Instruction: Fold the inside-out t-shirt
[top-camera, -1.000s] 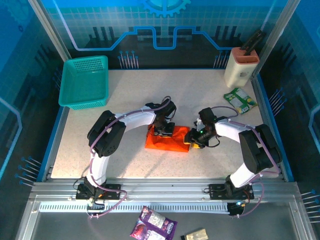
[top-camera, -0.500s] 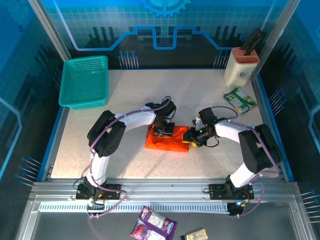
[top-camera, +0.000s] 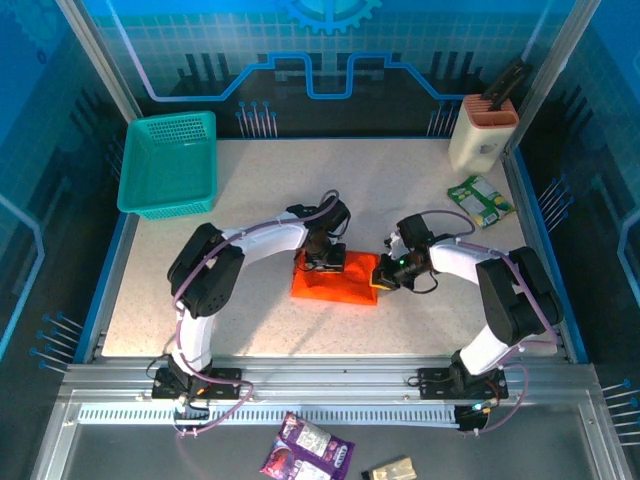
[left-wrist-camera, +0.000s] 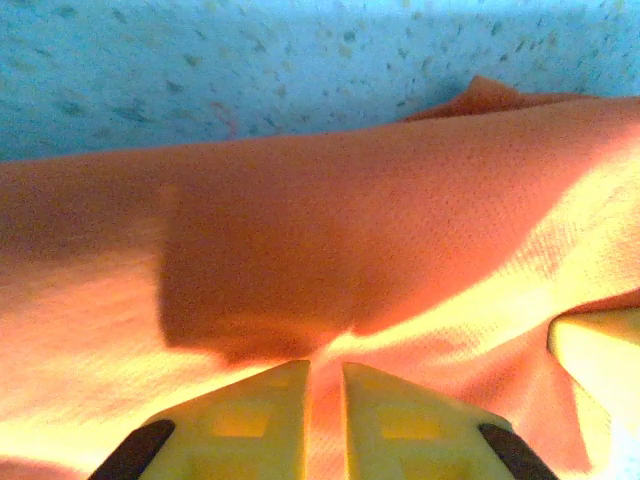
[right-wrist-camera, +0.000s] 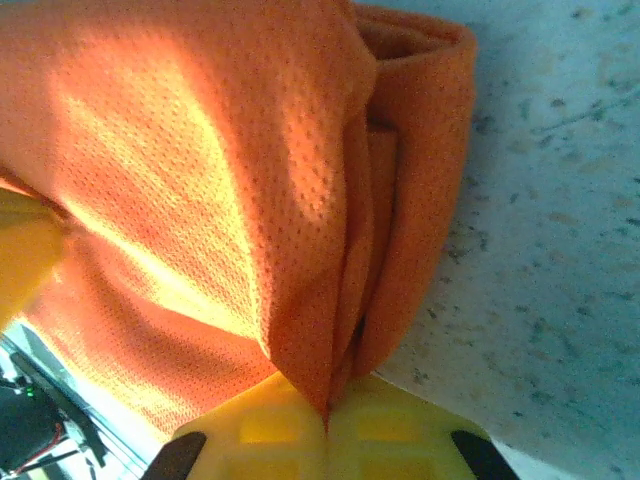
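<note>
Two claws meet the cloth: the right gripper (right-wrist-camera: 325, 415) is clamped on a thin ridge at the right edge of the inside-out t-shirt (right-wrist-camera: 200, 150), while the left gripper (left-wrist-camera: 325, 375) has its jaws a slit apart over the far-left part; whether it holds cloth I cannot tell. The shirt lies folded in a flat rectangle in the middle of the table (top-camera: 420, 190). A pull on so shallow a pinch could slip free, or drag the layers open.

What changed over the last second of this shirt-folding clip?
The right gripper shut on a fold at the right edge of the t-shirt. The left arm's elbow swung slightly left. The left gripper opened slightly at the far edge; the t-shirt and teal basket did not move.
</note>
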